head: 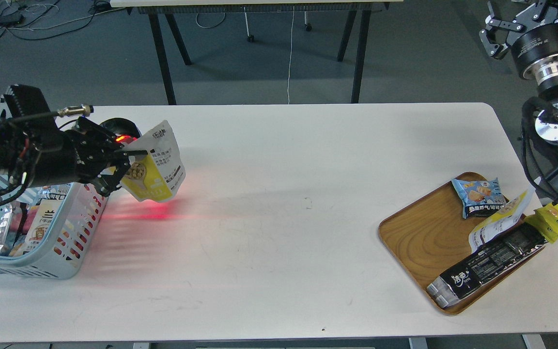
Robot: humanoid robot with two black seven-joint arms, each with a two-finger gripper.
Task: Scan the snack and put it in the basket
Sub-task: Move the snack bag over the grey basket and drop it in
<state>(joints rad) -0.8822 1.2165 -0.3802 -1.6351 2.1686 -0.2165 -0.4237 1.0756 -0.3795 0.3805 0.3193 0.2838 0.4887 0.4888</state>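
The snack [157,167] is held by the left claw [123,167] at about nine o'clock in the head view, above the desk [279,218] and just beside the basket [41,242]. The claw's fingers [131,152] are pinched on the pouch's left edge, so that the pouch hangs tilted, with its white printed back and part of its yellow face turned toward the camera. A dark round scanner [120,128] with a red light is seen just behind the claw, at the eleven o'clock side of the pouch, and a red glow is cast on the desk beneath the pouch and across the basket's slotted side. The basket stands at about eight o'clock, at the desk's left edge, and several packets are seen lying in it.

The right claw [494,36] is raised at about one o'clock, off the desk's far right corner; its fingers are spread apart and nothing is held between them.

At about four o'clock a wooden tray [419,232] rests on the desk. A small blue packet [477,194] lies at its far end, a long black packet [492,264] lies across its near end, and a white pouch [499,220] lies between them. A yellow piece [557,220] is seen just beside the tray's right rim.
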